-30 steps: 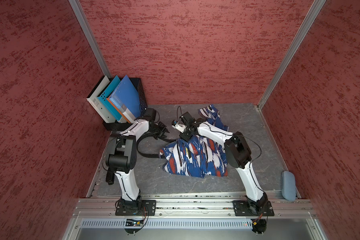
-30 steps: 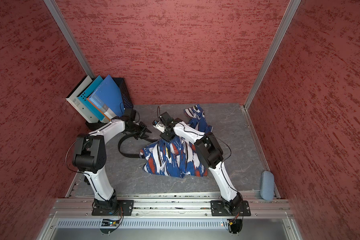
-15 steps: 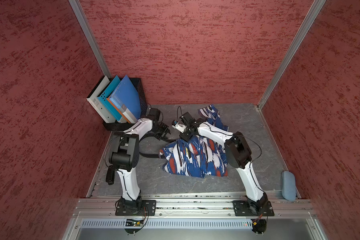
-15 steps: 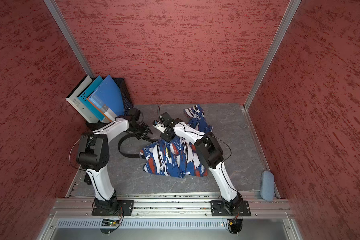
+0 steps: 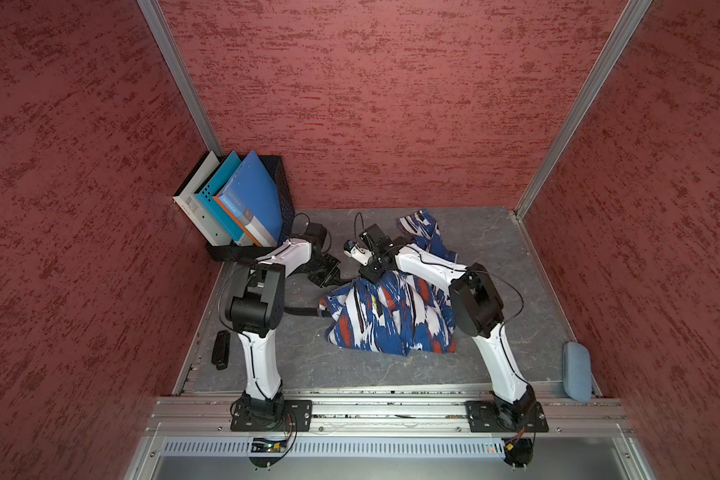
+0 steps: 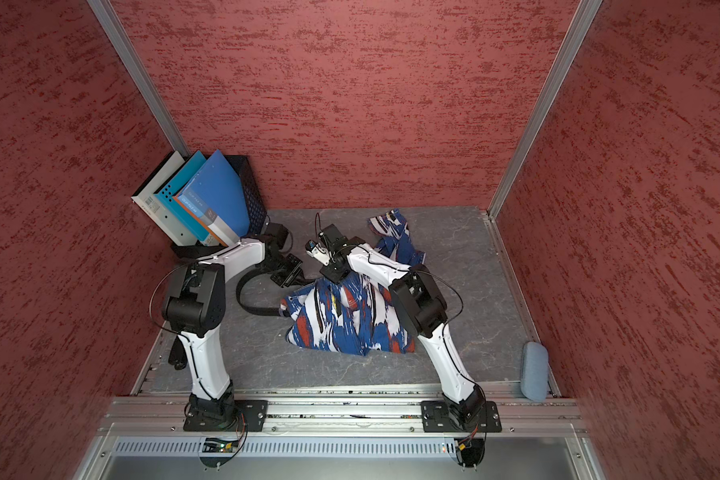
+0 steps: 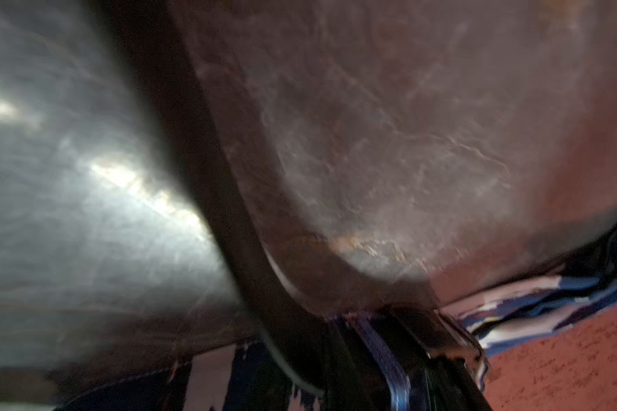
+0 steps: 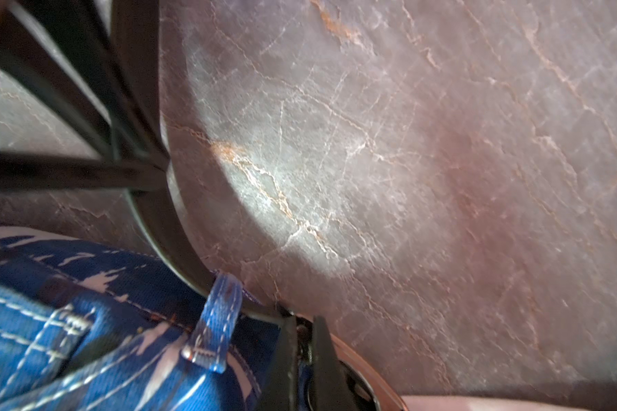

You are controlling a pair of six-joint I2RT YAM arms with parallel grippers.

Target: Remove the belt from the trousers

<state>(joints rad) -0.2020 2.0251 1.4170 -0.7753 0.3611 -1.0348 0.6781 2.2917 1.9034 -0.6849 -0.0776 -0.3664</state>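
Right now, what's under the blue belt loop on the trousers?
The belt runs under the belt loop on the trousers. Whether it threads further loops is covered by cloth.

Both top views are bright, evenly lit from above and sharp, with soft shadows on the desk [image 5: 516, 249]; the corner posts [image 5: 175, 70] splay outward toward the edges. My left wrist view is dim and smeared, white glare on the desk, the belt [image 7: 207, 199] a soft dark band. My right wrist view is crisper: clear stitching on the trousers [image 8: 86, 320], one pale pool of light amid reddish gloom.
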